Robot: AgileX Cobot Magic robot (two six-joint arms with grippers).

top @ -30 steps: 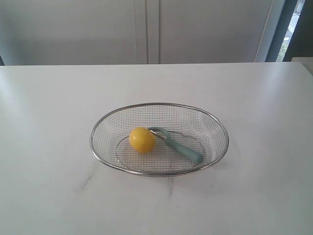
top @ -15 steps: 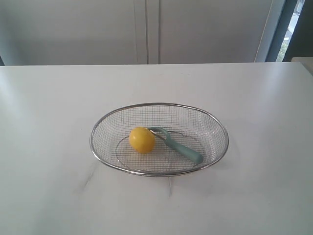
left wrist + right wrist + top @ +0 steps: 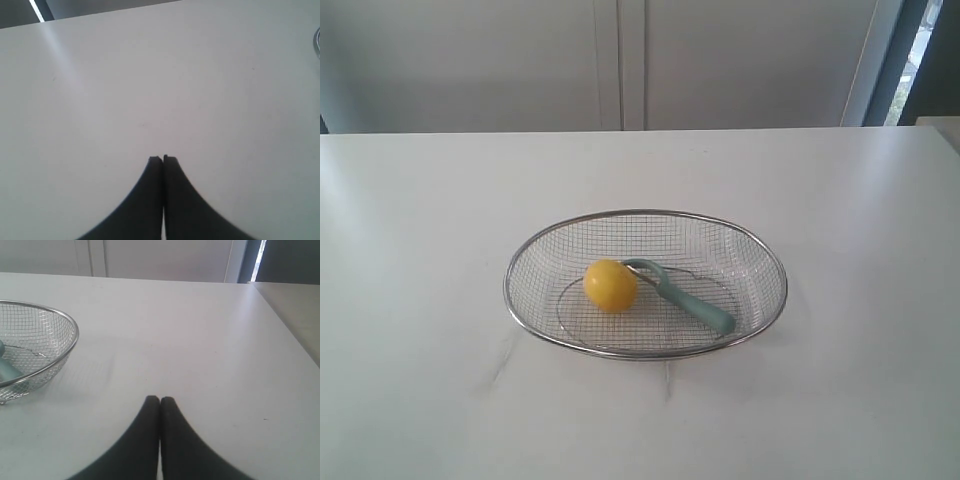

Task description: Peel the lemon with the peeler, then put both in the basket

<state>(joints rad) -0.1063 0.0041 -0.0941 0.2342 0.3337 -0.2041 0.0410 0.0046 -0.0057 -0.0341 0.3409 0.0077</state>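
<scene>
The yellow lemon [image 3: 611, 286] lies inside the silver wire basket [image 3: 760, 245] in the middle of the white table. Beside it in the basket rests the teal-handled peeler [image 3: 692, 303], its blade head touching the lemon. A part of the basket [image 3: 65, 322] and the end of the peeler handle [image 3: 7, 371] show in the right wrist view. My left gripper [image 3: 163, 159] is shut and empty over bare table, with only a sliver of the basket rim [image 3: 317, 42] at the frame's edge. My right gripper [image 3: 160, 399] is shut and empty, apart from the basket. Neither arm appears in the exterior view.
The white table [image 3: 420, 250] spreads on all sides of the basket. Pale cabinet doors [image 3: 620, 60] stand behind its far edge. A second table surface [image 3: 295, 305] lies beyond the table's edge in the right wrist view.
</scene>
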